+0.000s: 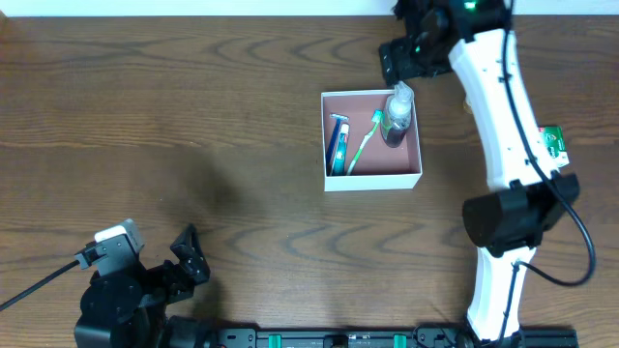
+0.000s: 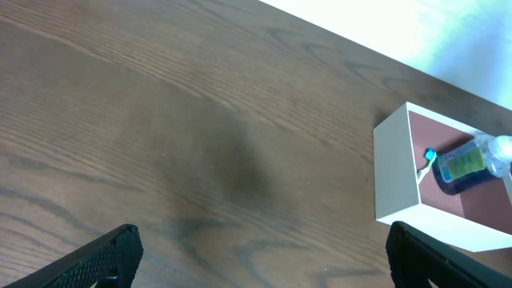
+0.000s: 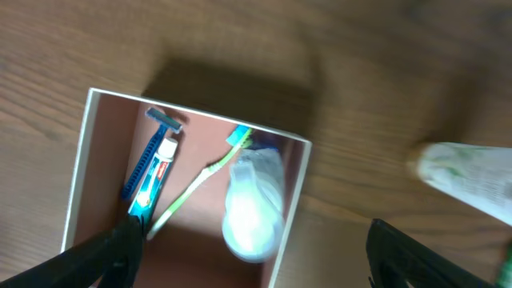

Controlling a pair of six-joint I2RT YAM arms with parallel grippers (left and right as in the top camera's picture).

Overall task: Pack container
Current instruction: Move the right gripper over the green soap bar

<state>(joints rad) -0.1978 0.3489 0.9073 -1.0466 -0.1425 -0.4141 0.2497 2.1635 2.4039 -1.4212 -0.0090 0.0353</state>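
Closest to me, at the near left of the worktop (image 1: 193, 126), the left gripper (image 2: 264, 232) sits low by its base. Its jaws are spread wide with only bare wood between them in its own wrist view, so it has hold of nothing.

Well beyond it and off to the right stands the container (image 1: 373, 181), a shallow white-walled box with a pinkish floor. Inside, left to right, I make out a blue razor (image 1: 337, 145) with a small tube (image 3: 164, 150) alongside, a green toothbrush (image 1: 363, 143) lying at a slant, and a bottle (image 1: 397, 124) of dark blue liquid in the far right corner, its pale cap up against the far wall.

Farthest off, the right gripper (image 3: 254, 230) hovers above that corner. Its jaws are wide apart and empty, and the bottle beneath looks untouched, though its wrist view is blurred.

I see loose toiletries on the wood, so I judge the packing unfinished; what is next is pulling the right arm clear. That is where it could go wrong:
- A finger drawn back low could catch the bottle's cap and tip it over the thin wall.
- A finger could hook the rim and drag the light box across the worktop, scattering what is inside.

I would lift straight up first.
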